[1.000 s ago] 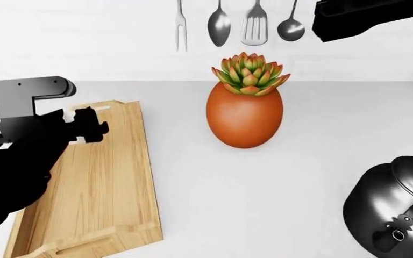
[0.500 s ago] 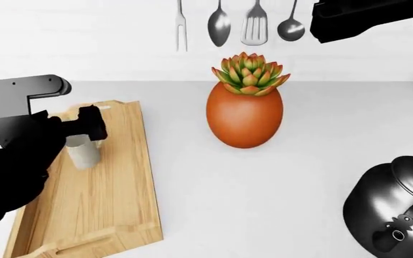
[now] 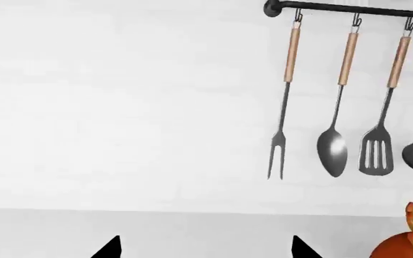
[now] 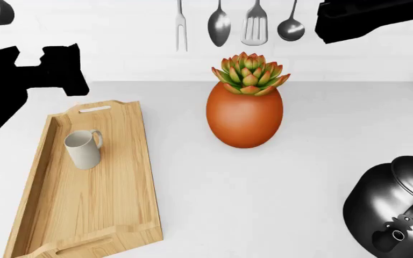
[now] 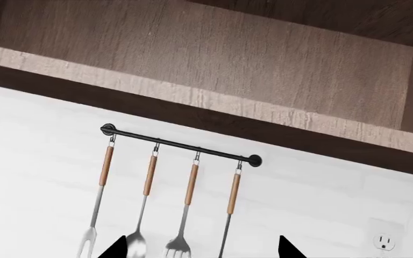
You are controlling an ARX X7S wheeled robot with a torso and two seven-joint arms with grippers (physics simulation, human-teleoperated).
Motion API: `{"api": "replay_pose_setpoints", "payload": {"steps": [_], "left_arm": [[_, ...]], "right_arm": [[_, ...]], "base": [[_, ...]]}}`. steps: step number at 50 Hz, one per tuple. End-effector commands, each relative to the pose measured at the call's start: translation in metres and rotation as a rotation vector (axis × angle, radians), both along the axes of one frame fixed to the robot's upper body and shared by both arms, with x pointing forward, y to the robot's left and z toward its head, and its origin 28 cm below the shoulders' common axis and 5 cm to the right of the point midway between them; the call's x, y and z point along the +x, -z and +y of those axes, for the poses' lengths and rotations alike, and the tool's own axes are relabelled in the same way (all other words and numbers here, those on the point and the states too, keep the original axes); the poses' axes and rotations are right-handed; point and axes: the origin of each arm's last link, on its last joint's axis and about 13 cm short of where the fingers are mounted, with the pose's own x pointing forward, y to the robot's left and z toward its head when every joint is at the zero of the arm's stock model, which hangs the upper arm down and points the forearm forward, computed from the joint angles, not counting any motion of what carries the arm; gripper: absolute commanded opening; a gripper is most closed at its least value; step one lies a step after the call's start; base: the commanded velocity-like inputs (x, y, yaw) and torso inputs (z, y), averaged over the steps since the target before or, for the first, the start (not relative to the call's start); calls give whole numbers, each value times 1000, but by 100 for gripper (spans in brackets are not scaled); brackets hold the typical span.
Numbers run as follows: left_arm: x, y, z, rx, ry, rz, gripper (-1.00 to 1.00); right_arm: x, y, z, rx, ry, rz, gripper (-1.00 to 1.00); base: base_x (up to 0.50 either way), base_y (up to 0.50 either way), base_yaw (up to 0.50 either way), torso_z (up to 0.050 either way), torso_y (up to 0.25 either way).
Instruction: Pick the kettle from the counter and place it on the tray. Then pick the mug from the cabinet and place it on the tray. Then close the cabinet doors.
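The off-white mug [image 4: 83,149] stands upright on the far half of the light wooden tray [image 4: 124,215], at the left of the white counter [image 4: 214,193]. The glossy dark kettle [image 4: 397,209] sits on the counter at the lower right, partly cut off by the frame edge, apart from the tray. My left gripper [image 4: 62,69] is raised above and behind the tray's far end; in the left wrist view [image 3: 205,250] its jaws stand wide apart and empty. My right arm [image 4: 368,19] is high at the top right; the right gripper [image 5: 201,248] is open and empty.
An orange egg-shaped plant pot [image 4: 244,115] with a succulent stands mid-counter between tray and kettle. A fork, spoon, spatula and ladle hang on a wall rail [image 5: 181,148]. The brown wooden cabinet [image 5: 214,64] is above the rail. A wall socket [image 5: 384,242] is to the right.
My left gripper let go of the mug on the tray and rose up and back. The mug now stands alone. The right arm and the kettle have hardly moved.
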Motion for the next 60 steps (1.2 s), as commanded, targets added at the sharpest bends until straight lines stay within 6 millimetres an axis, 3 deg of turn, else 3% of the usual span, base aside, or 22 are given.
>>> {"api": "replay_pose_setpoints", "payload": {"steps": [1, 9, 21, 30, 46, 60], "left_arm": [[-46, -40, -13, 113, 165, -106, 100], [-58, -54, -22, 107, 144, -182, 100], [-50, -40, -21, 98, 115, -171, 100], [-41, -25, -18, 91, 115, -142, 100], [-25, -2, -14, 62, 124, -105, 100], [-18, 8, -11, 44, 128, -87, 100]], "right_arm": [[-4, -2, -4, 8, 13, -6, 100], [-14, -4, -6, 24, 91, 29, 100], [-68, -9, -2, 178, 225, 171, 100], [-87, 4, -22, 267, 290, 208, 100], [-104, 34, -34, 360, 361, 265, 100], [-105, 39, -29, 384, 337, 295, 100]], "base": [[0, 0, 0, 0, 0], [0, 0, 0, 0, 0], [0, 0, 0, 0, 0], [0, 0, 0, 0, 0], [0, 0, 0, 0, 0], [0, 0, 0, 0, 0]]}}
